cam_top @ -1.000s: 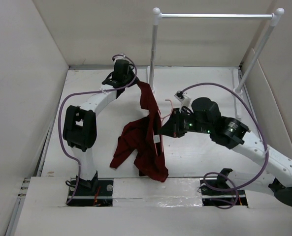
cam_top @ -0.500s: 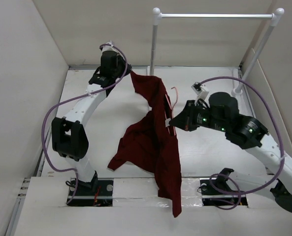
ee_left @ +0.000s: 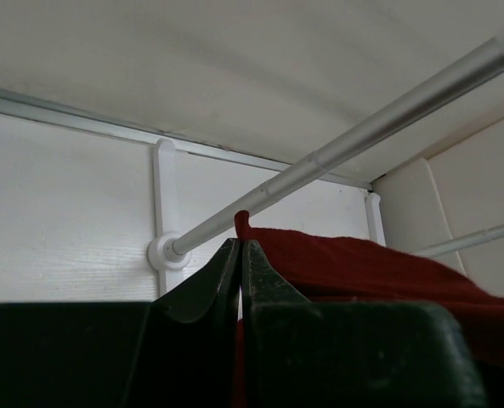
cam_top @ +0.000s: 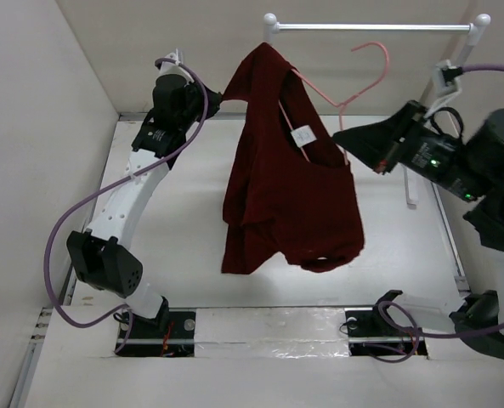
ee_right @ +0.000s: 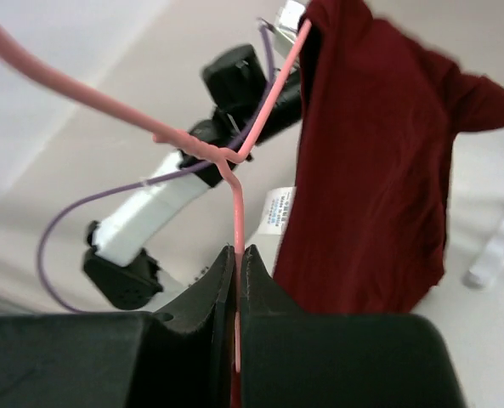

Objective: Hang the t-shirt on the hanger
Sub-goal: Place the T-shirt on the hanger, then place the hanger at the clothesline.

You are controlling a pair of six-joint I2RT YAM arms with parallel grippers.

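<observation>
The maroon t-shirt hangs in the air in front of the rack, its white neck tag showing. My left gripper is shut on the shirt's upper left edge; the left wrist view shows the jaws closed on red cloth. The pale pink hanger runs into the shirt's neck, with its hook up near the bar. My right gripper is shut on the hanger's wire below the twist, beside the shirt. The hanger's lower part is hidden inside the cloth.
The white-posted rack with its silver bar stands at the back, just above and behind the hanger hook, and also shows in the left wrist view. Its right post is close to my right arm. White walls enclose the table on the left and back.
Both arms have risen and moved toward the back. The shirt and hanger have lifted from low over the table to near the rack bar. The shirt now hangs spread out.
</observation>
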